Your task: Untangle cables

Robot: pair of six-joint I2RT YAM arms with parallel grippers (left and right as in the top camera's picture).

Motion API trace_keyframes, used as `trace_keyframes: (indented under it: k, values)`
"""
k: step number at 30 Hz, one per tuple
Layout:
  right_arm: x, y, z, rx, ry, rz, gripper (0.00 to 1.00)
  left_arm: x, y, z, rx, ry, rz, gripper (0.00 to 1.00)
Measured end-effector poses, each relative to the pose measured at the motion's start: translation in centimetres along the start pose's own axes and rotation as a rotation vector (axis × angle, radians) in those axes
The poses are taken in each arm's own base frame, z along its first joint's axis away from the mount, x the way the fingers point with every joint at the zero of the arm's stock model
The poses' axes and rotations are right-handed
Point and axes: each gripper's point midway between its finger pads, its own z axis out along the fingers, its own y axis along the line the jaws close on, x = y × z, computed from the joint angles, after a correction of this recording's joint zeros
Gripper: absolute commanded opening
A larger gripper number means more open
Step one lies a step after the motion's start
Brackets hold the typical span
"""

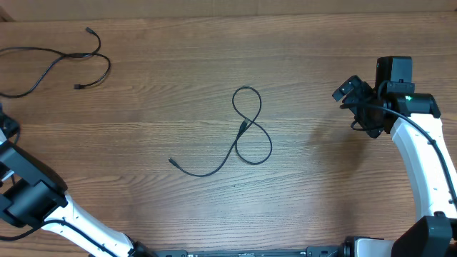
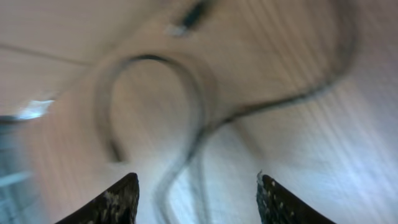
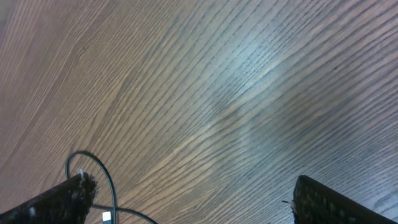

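Note:
One thin black cable (image 1: 246, 132) lies in the middle of the wooden table in a figure-eight loop, with a tail running to the lower left. A second black cable (image 1: 57, 64) lies apart at the far left back. My right gripper (image 1: 350, 94) is open and empty, hovering right of the middle cable; its wrist view shows the fingers wide apart (image 3: 193, 199) and a cable loop (image 3: 93, 168) at lower left. My left gripper (image 2: 198, 199) is open over the blurred left cable (image 2: 186, 143), which runs between its fingers. In the overhead view it sits at the left edge, mostly out of frame.
The wooden table (image 1: 143, 107) carries only the two cables. The left arm (image 1: 43, 203) crosses the lower left corner and the right arm (image 1: 421, 164) runs along the right side.

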Motion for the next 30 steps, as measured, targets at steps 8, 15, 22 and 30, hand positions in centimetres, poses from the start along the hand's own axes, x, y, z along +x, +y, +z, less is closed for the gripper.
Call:
trace_keyframes:
  k: [8, 15, 22, 30]
  values:
    - [0.0, 0.0, 0.0, 0.001, 0.001, 0.000, 1.00, 2.2, -7.0, -1.5, 0.427, 0.121, 0.005, 0.58]
    - [0.0, 0.0, 0.0, 0.000, 0.000, 0.000, 1.00, 6.1, -7.4, -2.6, 0.470, 0.287, 0.038, 0.24]
    - [0.0, 0.0, 0.0, 0.000, 0.000, 0.000, 1.00, 8.2, -5.5, -2.4, 0.370, 0.365, 0.063, 0.04]
    - [0.0, 0.0, 0.0, 0.000, 0.000, 0.000, 1.00, 8.7, -5.1, -1.4, 0.333, 0.364, 0.071, 0.04]
